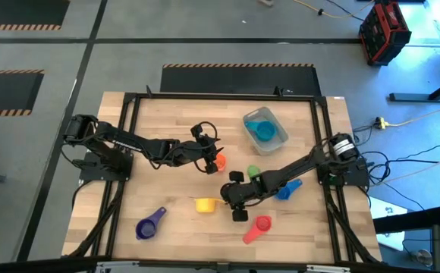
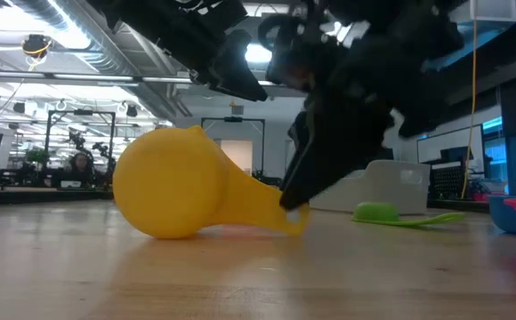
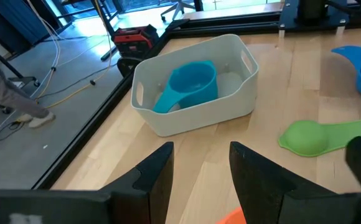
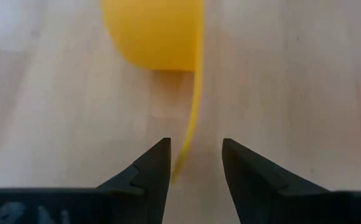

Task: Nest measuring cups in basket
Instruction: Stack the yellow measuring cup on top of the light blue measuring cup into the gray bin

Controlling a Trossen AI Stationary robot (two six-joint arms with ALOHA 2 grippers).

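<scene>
yellow cup (image 2: 169,182) is lying on its side on the table (image 1: 167,227), nearest the low camera, its handle pointing toward the right pincer (image 4: 193,163). that pincer is sitting low with its fingers parted on either side of the thin handle, not yet squeezing it. left pincer (image 3: 200,171) is hovering open over the orange cup (image 1: 218,161), facing the basket (image 3: 243,93). light blue cup (image 3: 190,84) is resting inside the basket. green cup (image 3: 314,135) is lying between the basket and the right arm, dark blue cup (image 1: 288,188) just beside that arm. purple cup (image 1: 150,225) and red cup (image 1: 258,227) are lying near the front edge.
</scene>
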